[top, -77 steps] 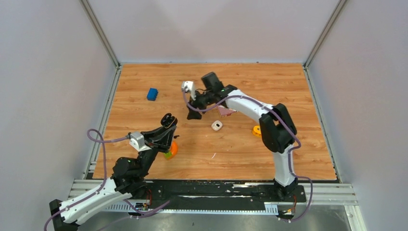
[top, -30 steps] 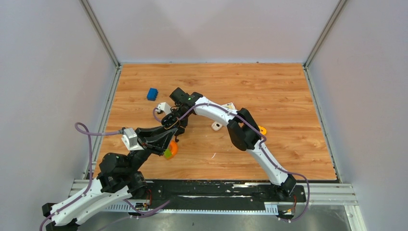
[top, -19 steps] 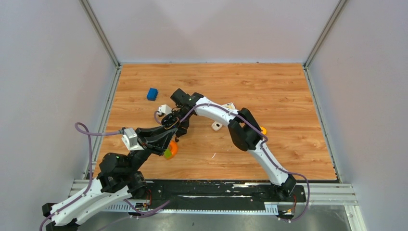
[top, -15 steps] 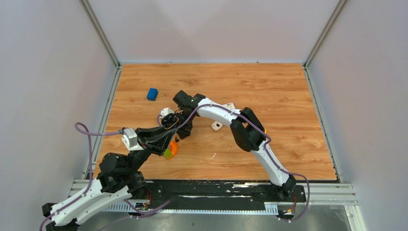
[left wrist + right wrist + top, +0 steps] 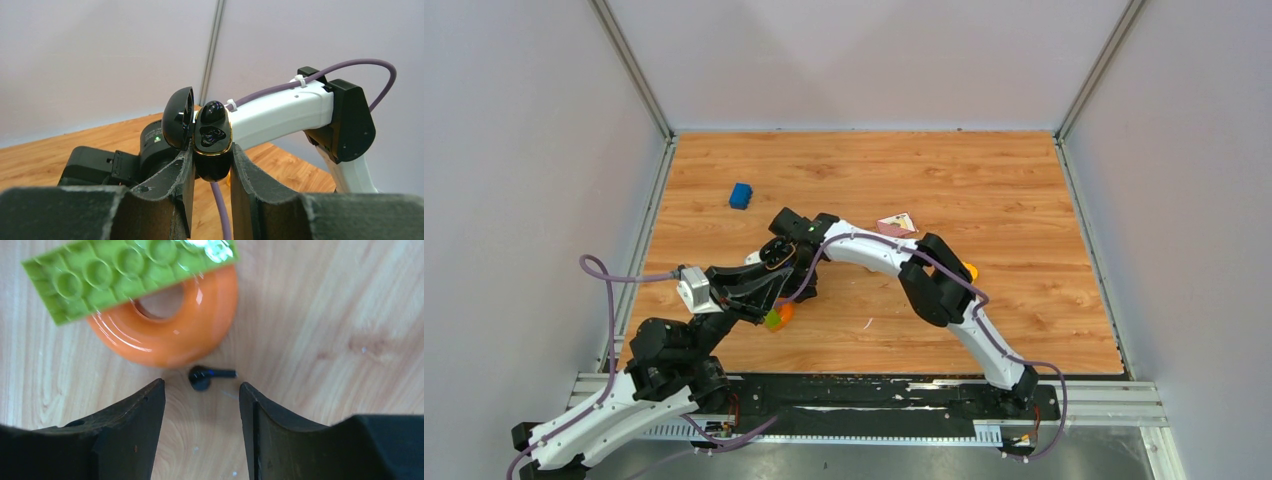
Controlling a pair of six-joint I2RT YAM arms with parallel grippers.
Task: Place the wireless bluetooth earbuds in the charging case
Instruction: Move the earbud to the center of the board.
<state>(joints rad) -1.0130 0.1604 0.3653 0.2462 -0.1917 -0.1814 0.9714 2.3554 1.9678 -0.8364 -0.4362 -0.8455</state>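
Observation:
The charging case [image 5: 212, 145], glossy black with a gold rim, is held upright above the table with its lid [image 5: 178, 117] swung open. My left gripper [image 5: 209, 157] is shut on its lower body. In the right wrist view one black earbud [image 5: 201, 377] lies on the wood, its short stem pointing right, just below an orange ring [image 5: 200, 325]. My right gripper [image 5: 201, 388] hangs open over it, a finger on each side and the bud just beyond the tips. In the top view the right gripper [image 5: 797, 288] sits beside the left gripper [image 5: 769, 265]. Another earbud sits in the case.
A green studded brick [image 5: 125, 270] leans across the orange ring [image 5: 786, 312]. A blue block [image 5: 741, 195] lies at the back left and a pink card [image 5: 896, 223] behind the right arm. A small orange piece [image 5: 969, 268] peeks out by the right elbow.
The right arm swung nearer and lowered over the table beside the orange ring, its jaws a little narrower than half a second ago. The left arm rose a little with the case.

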